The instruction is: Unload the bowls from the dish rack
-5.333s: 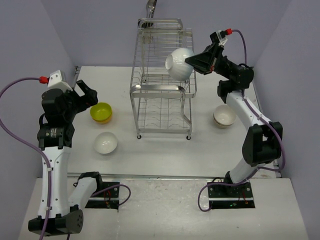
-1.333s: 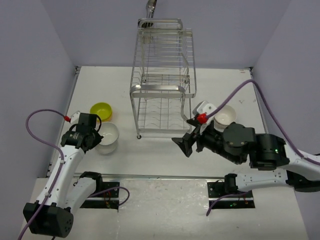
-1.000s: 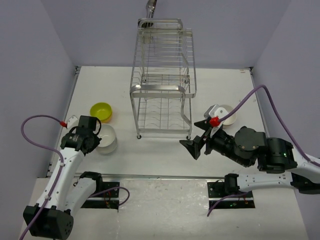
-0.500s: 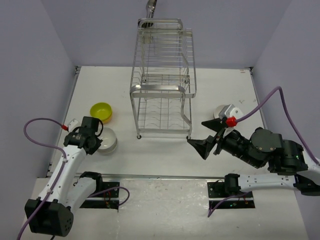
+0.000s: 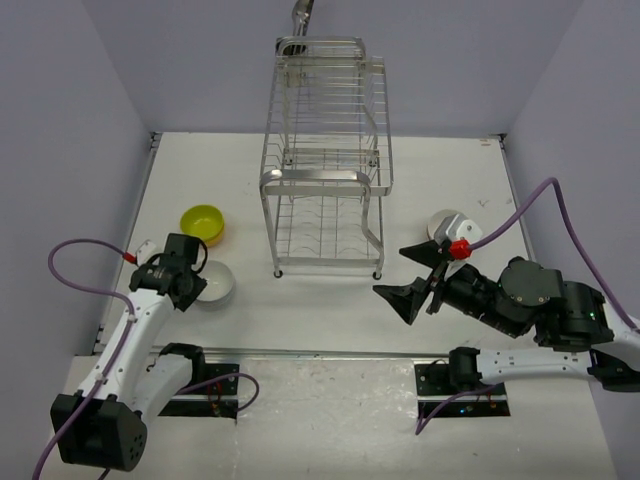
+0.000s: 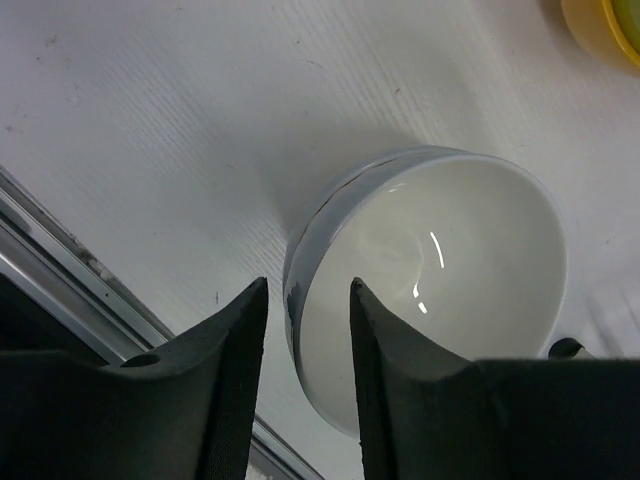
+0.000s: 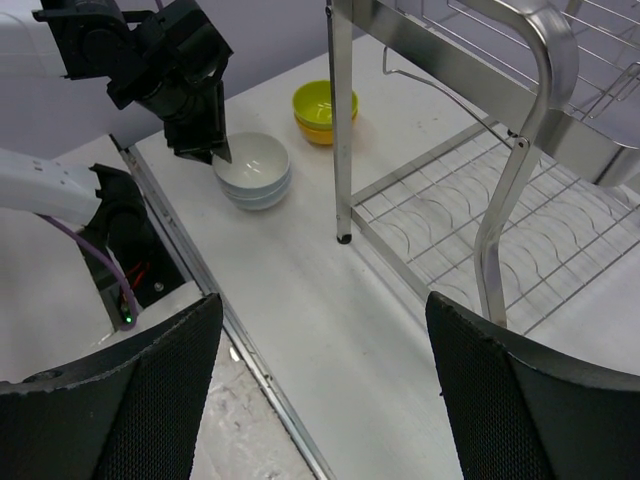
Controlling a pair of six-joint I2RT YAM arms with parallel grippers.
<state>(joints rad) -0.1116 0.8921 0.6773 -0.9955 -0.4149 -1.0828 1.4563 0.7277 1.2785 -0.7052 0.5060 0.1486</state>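
The chrome dish rack (image 5: 323, 178) stands at the back middle, and I see no bowl in its tiers. A white bowl (image 5: 217, 285) sits at the front left, stacked on another white one (image 7: 253, 170). My left gripper (image 6: 308, 285) is open and straddles its near rim (image 6: 300, 270), one finger outside the wall and one inside, neither pressing it. A lime green bowl (image 5: 203, 224) sits on an orange-yellow one (image 7: 324, 124) behind it. My right gripper (image 5: 392, 271) hangs wide open and empty in front of the rack. Another white bowl (image 5: 445, 226) is partly hidden behind the right wrist.
The rack's front right leg (image 7: 342, 120) stands just beyond my right fingers (image 7: 150, 400). A metal rail (image 5: 320, 352) runs along the table's near edge. The left arm's cable (image 5: 75, 250) loops at the left wall.
My left jaws have parted and let go of the white bowl's rim. The right arm drew back to the right and has settled.
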